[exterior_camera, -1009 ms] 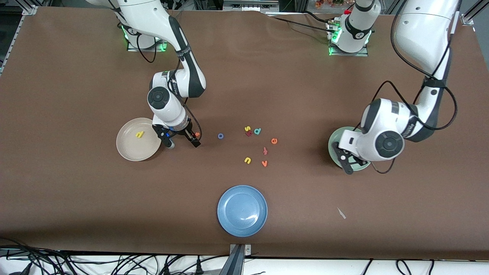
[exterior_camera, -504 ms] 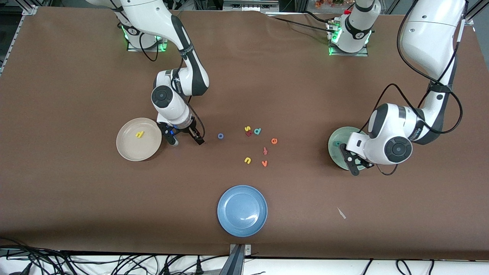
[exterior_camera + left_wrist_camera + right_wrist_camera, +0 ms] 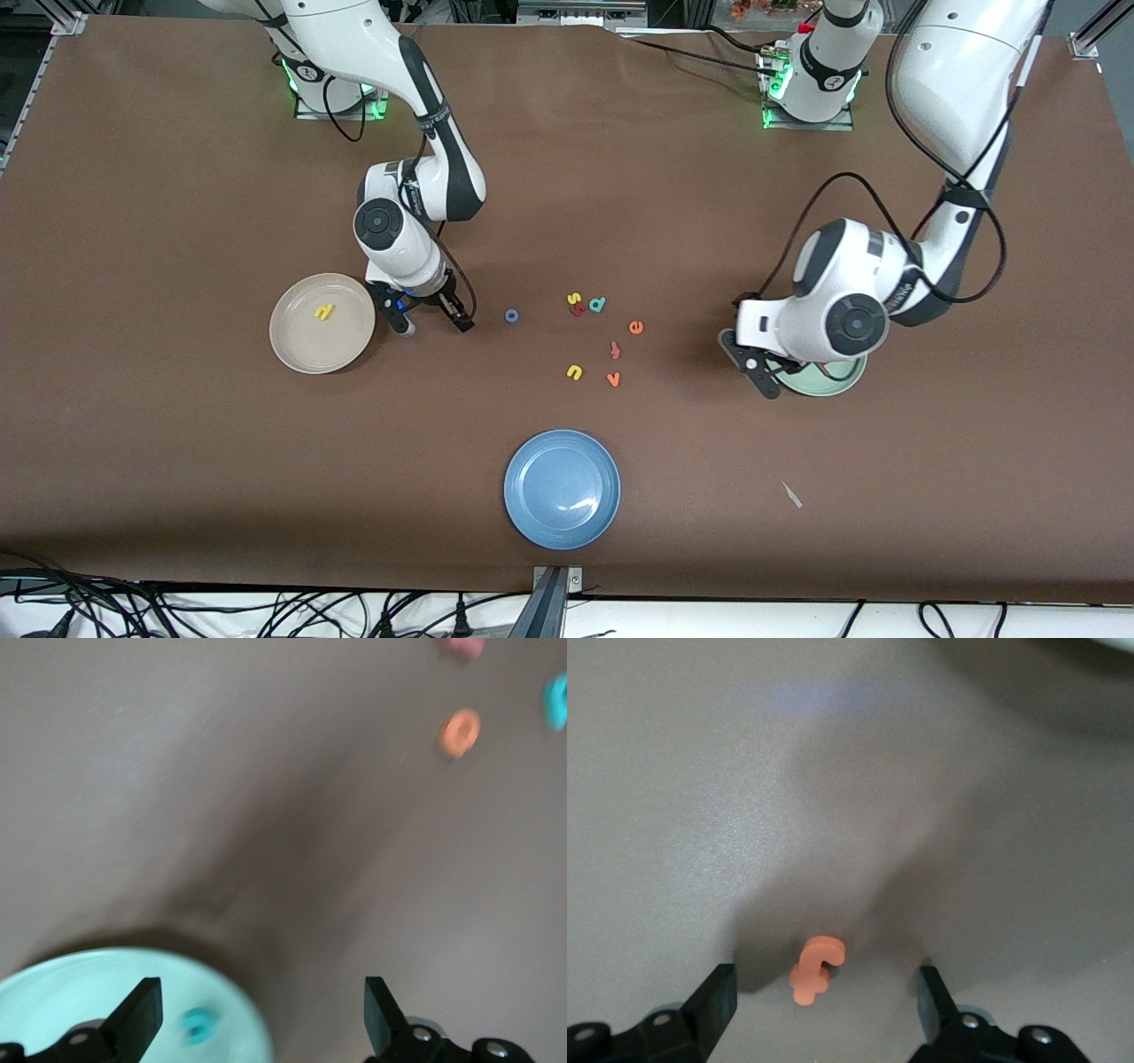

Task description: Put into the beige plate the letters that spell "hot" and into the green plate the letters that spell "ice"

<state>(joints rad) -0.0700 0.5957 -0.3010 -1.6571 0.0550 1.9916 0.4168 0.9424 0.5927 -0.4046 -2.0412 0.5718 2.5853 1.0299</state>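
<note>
- We see the left claw (image 3: 757, 372) now empty with its jaws wide apart, by the green plate's (image 3: 837, 383) edge on the side toward the letter pile; a second ago it was over the plate.
- In the left wrist view the teal c (image 3: 197, 1025) lies in the green plate (image 3: 53, 992), so we judge the first "ice" letter delivered.
- The orange e (image 3: 636, 327) sits on the worktop (image 3: 177, 487) in the pile; the i looks to be the dark red piece (image 3: 578, 310) beside the d (image 3: 598, 305), though we cannot be sure.
- The right claw (image 3: 431, 321) is down at the worktop just beside the beige plate (image 3: 297, 350), jaws apart and straddling the orange t (image 3: 815, 969); they have begun to narrow over the last second, but nothing is gripped yet.
- The yellow h (image 3: 324, 312) lies in the beige plate; the blue o (image 3: 512, 315) waits on the worktop between the right claw and the pile.
- So we count two of six letters placed, with the t likely next.
</note>
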